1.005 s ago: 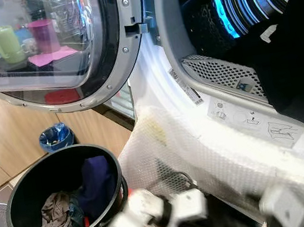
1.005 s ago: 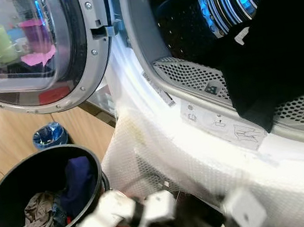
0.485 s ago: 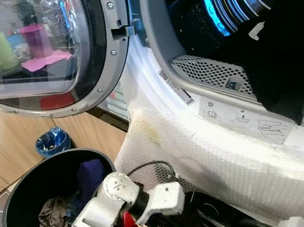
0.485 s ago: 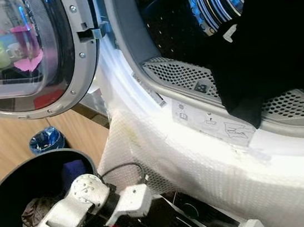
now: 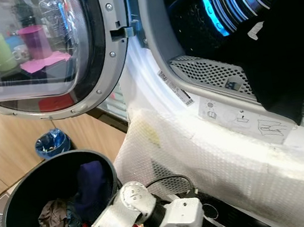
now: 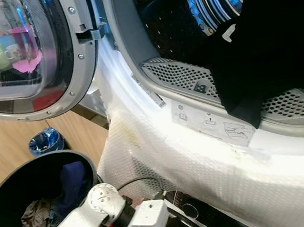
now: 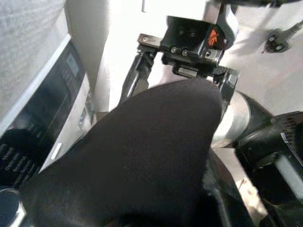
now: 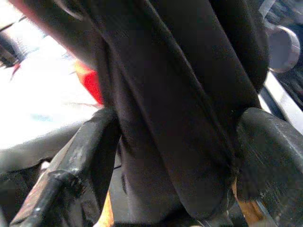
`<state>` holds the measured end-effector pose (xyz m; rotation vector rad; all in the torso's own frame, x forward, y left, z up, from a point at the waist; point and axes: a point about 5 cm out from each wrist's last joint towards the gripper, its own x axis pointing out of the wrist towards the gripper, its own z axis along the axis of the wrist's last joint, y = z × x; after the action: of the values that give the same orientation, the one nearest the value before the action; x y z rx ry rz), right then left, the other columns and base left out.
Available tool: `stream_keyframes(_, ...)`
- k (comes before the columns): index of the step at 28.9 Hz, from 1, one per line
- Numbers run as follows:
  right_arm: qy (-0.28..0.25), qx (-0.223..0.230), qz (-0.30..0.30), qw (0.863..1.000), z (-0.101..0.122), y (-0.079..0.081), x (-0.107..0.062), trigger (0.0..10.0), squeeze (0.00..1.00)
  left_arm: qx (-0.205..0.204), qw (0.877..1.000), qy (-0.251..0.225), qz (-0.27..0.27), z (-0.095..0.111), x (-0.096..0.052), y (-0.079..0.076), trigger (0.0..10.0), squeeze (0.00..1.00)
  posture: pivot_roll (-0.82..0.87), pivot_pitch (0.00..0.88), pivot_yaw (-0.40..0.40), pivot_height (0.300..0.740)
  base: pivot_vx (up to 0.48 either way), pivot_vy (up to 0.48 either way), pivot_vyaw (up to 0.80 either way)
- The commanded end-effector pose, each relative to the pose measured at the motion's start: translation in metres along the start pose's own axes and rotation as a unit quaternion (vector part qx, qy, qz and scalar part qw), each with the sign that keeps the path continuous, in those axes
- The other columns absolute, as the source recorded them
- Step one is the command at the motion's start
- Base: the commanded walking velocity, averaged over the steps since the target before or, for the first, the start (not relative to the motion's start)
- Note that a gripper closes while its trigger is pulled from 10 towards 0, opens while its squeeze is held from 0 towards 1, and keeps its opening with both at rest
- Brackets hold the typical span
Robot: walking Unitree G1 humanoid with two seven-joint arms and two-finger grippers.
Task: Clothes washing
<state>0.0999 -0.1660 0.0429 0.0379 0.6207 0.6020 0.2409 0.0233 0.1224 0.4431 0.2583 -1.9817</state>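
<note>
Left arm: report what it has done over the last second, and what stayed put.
The left arm moved slightly right, from over the black basket toward the machine. The right pincer grips dark cloth. The basket, its clothes, the open door and the black garment hanging from the drum stayed put.

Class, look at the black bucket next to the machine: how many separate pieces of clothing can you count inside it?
3 can be made out in the black bucket: a crumpled brown garment low on its floor, a dark blue garment draped beside it against the wall, and a teal-blue piece between them. Others may be hidden underneath.
</note>
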Motion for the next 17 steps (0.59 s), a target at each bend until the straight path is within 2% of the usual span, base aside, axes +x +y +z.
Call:
stream_keyframes(1, -0.008, 0.014, 0.001, 1.0, -0.005, 0.003, 0.002, 10.0, 0.0, 0.01, 1.0, -0.009, -0.003, 0.007, 0.004, 0.002, 0.0, 0.0, 0.04, 0.09, 0.039, 0.74, 0.0, 0.0, 0.0)
stream_keyframes(12, -0.051, 0.069, 0.033, 0.996, -0.011, 0.017, 0.017, 10.0, 0.0, 0.021, 0.999, -0.032, 0.017, 0.018, 0.012, 0.012, 0.0, 0.0, 0.04, 0.096, 0.048, 0.74, 0.0, 0.0, 0.0)
stream_keyframes(14, -0.063, 0.076, 0.021, 0.995, -0.01, 0.015, 0.02, 10.0, 0.0, 0.021, 0.999, -0.033, 0.016, 0.019, 0.012, 0.012, 0.0, 0.0, 0.04, 0.098, 0.049, 0.74, 0.0, 0.0, 0.0)
stream_keyframes(17, -0.071, 0.08, -0.036, 0.994, -0.013, 0.002, 0.029, 10.0, 0.0, 0.021, 0.999, -0.036, 0.016, 0.021, 0.013, 0.013, 0.0, 0.0, 0.04, 0.102, 0.05, 0.74, 0.0, 0.0, 0.0)
